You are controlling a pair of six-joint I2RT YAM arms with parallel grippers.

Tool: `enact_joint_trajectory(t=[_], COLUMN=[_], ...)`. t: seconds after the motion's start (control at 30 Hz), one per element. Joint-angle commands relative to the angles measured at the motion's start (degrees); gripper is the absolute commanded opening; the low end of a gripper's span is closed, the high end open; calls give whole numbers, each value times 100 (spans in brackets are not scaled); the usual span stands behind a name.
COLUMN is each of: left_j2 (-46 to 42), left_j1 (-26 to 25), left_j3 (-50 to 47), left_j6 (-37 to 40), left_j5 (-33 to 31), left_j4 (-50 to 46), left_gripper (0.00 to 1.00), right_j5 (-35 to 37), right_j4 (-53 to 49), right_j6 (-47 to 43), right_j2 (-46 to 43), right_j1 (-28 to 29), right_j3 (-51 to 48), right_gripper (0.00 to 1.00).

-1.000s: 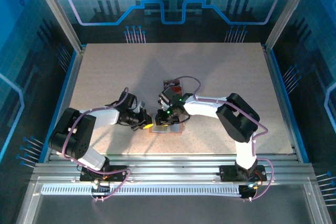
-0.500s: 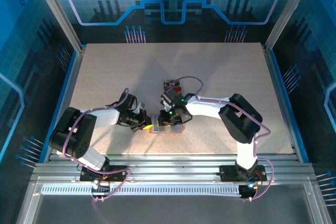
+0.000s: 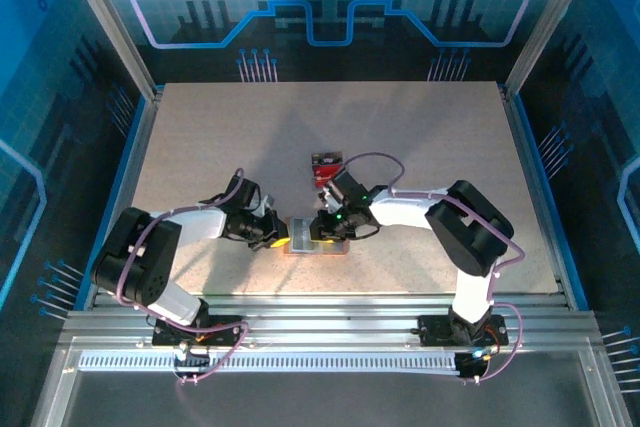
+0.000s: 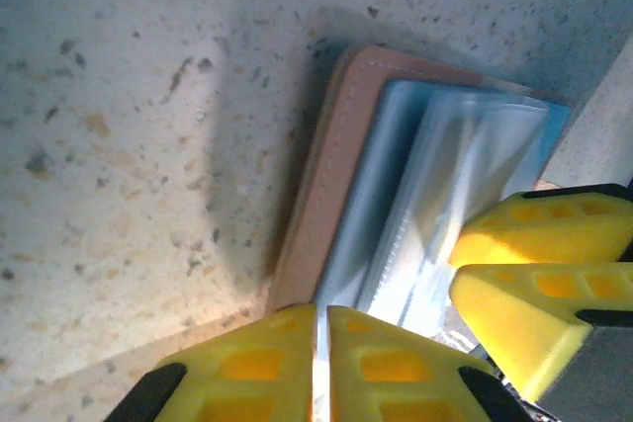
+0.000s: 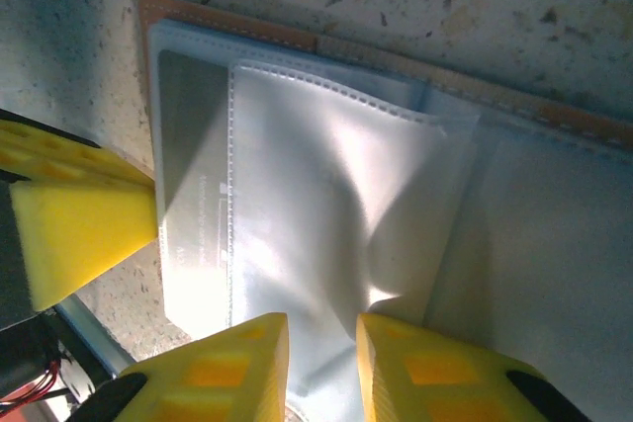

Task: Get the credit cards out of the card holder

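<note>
The card holder (image 3: 318,239) lies open on the surface (image 3: 420,147), a greyish card showing in a clear sleeve. Left pincer (image 4: 318,343) pinches its near edge; right pincer (image 5: 321,343) sits slightly parted over a sleeve. Cards (image 3: 326,166) lie just beyond.

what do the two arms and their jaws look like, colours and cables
Both arms have white links with bulky black joint housings and stand on black bases bolted to a silver rail. A thin purple cable loops along each arm. The right arm shows a small green light near its wrist. The left gripper and right gripper have bright yellow fingers with recessed rectangular pockets, on black mounts.
</note>
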Motion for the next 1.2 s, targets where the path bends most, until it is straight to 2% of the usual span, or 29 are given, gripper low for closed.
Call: enact_joint_trajectory(t=[0.0,0.2,0.43,1.0,1.17], left_j2=[-354,-486,-146,126,150], left_j1=[-143,-408,-522,-552,-616], left_j3=[125,278,368,496,518], left_j6=[-153,-427,-496,-613,-650], left_j5=[-45,-137,-173,-127,-134], left_j4=[-196,-150,-33,41,52], left_gripper=[18,24,30,34,34], right_j5=[-247,-360,-565,-1046,-1089], right_j4=[466,766,1242,2547,2627], right_j6=[229,316,486,978,991], right_j2=[-115,-114,-112,17,43], right_j1=[-92,-119,-223,-353,-356], right_j3=[-247,-392,-614,-1208,-1229], right_gripper=[25,25,25,24,24])
